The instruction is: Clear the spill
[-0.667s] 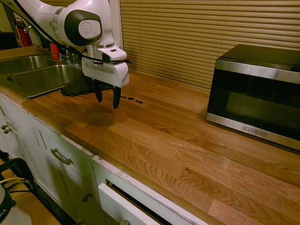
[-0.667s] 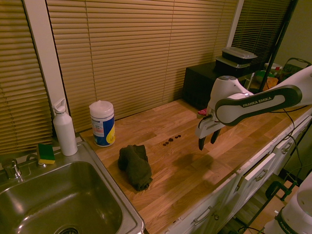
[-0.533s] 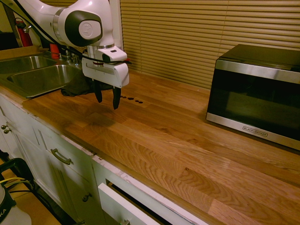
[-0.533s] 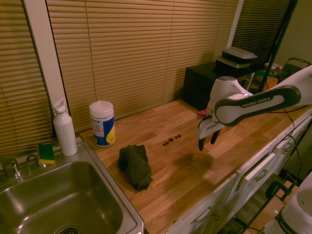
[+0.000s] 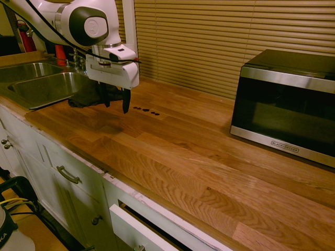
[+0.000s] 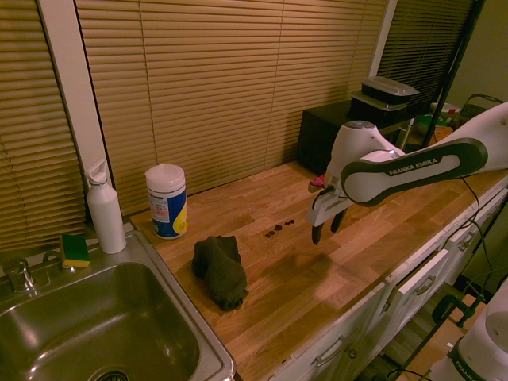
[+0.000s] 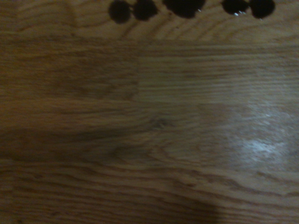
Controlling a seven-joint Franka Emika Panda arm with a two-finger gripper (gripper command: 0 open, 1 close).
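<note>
The claw is held above the wooden worktop, pointing straight down, its fingers spread apart with nothing gripped between them. The spill, a short row of small dark blots, is seen on the worktop just at 3 o'clock of the claw in the first exterior view, not touched by it. In the second exterior view the spill lies at 9 o'clock of the claw; a crumpled dark cloth rests nearer the sink. In the wrist view the blots line one edge.

dark spill on wooden countertop
</note>
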